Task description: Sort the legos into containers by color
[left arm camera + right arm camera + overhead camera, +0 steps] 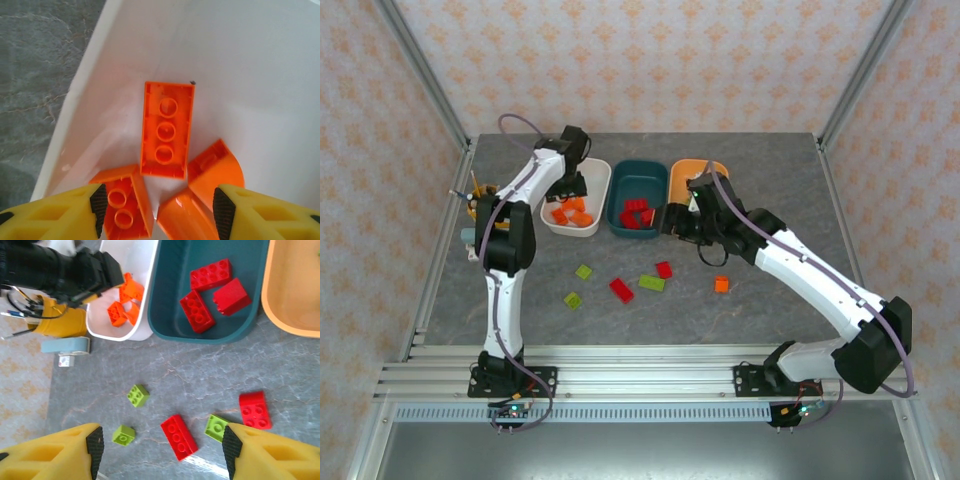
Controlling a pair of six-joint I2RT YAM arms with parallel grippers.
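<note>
My left gripper (160,207) hangs open inside the white tub (95,100), just above several orange legos (166,129) lying on its floor; nothing sits between its fingers. From above, that gripper (570,190) is over the white tub (603,190). The dark teal tub (638,170) holds three red legos (637,214). The orange tub (695,168) stands to its right. My right gripper (677,218) is open and empty, high over the table in front of the teal tub. Below it lie a red lego (178,436), lime legos (137,395) and another red one (255,410). An orange lego (722,284) lies apart at the right.
A yellow cup with pens (480,200) and a pale blue roll (65,346) stand left of the white tub. Metal frame posts rise at the table's back corners, and a rail runs along the near edge.
</note>
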